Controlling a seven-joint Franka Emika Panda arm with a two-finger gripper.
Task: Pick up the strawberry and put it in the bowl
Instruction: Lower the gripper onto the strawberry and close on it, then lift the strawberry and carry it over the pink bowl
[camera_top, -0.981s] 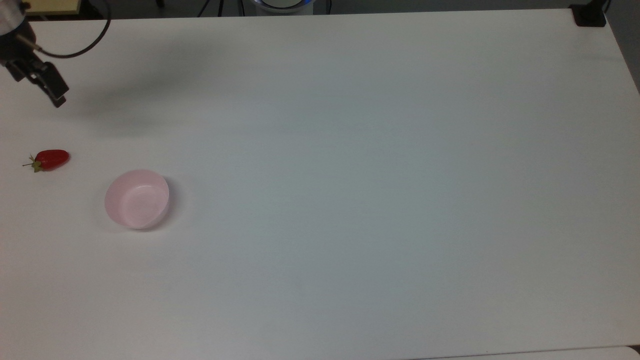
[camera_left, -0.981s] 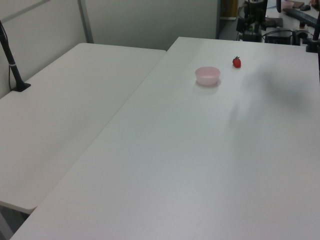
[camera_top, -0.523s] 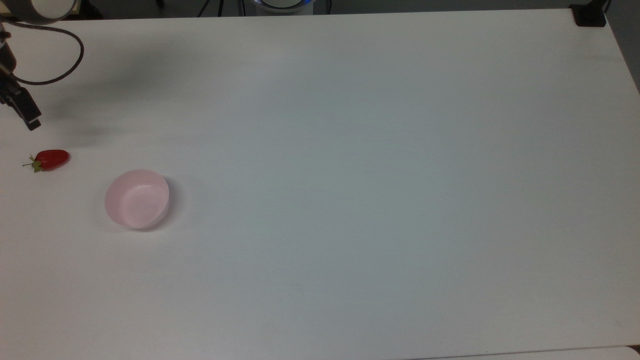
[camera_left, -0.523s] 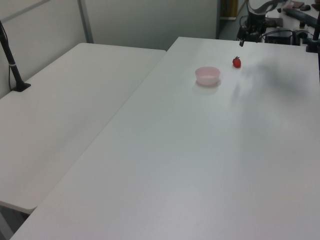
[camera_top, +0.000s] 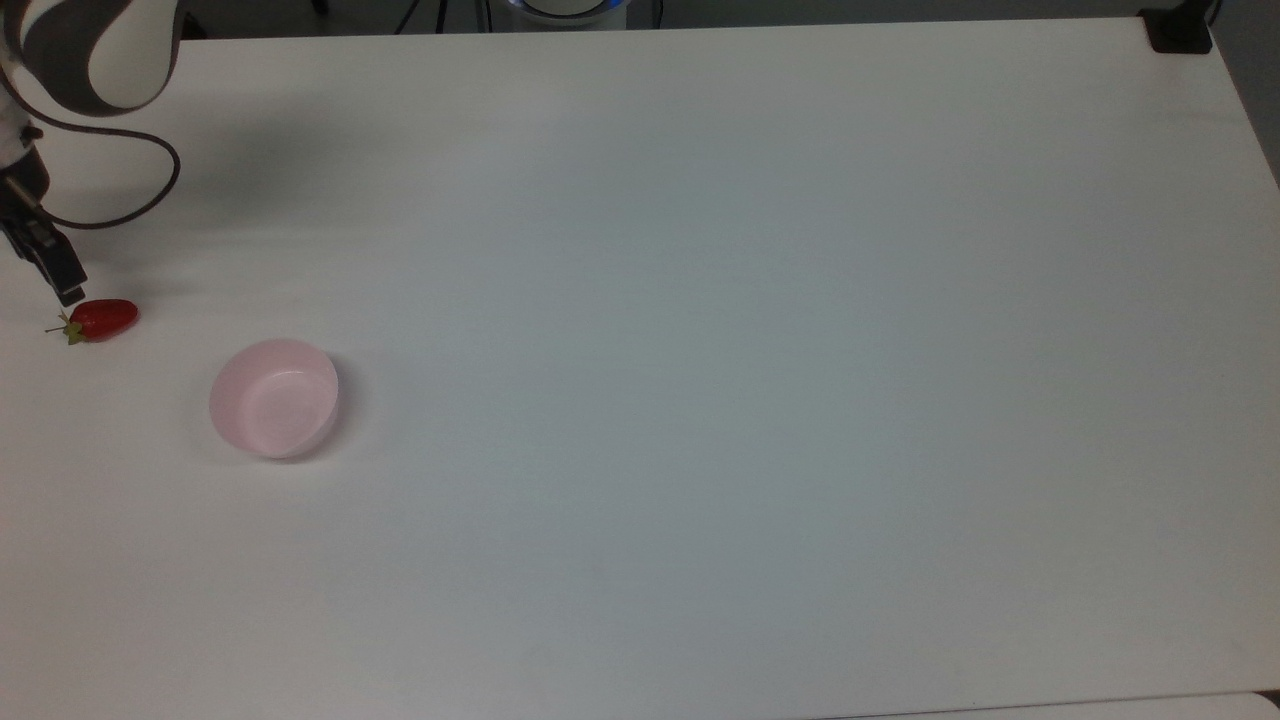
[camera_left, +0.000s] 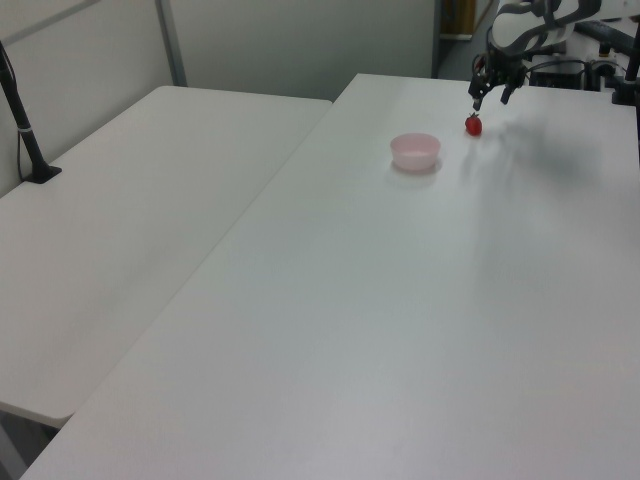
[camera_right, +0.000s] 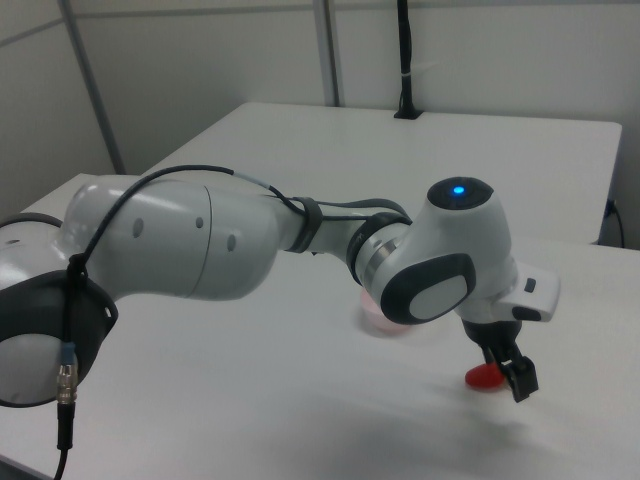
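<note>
- The strawberry (camera_top: 103, 319) is seen lying on its side on the white table (camera_top: 700, 350), near the top view's left edge, with its green cap turned toward that edge.
- The pink bowl (camera_top: 273, 397) is found standing upright and empty, near the strawberry but apart from it, toward the top view's lower right.
- The gripper (camera_left: 490, 92) is held just above the strawberry; in the left view its two fingers are seen spread apart, one over the fruit and the other off to its right, and nothing is held between them.
- In the right view, one dark finger (camera_right: 519, 379) is seen low beside the strawberry (camera_right: 486, 376); whether it touches the fruit cannot be told.
- No part of the task is judged complete: the strawberry has not been grasped or lifted.
- Left to be done, it is judged: the fingers lowered around the fruit and closed, the fruit lifted, carried over to the bowl and released inside.
</note>
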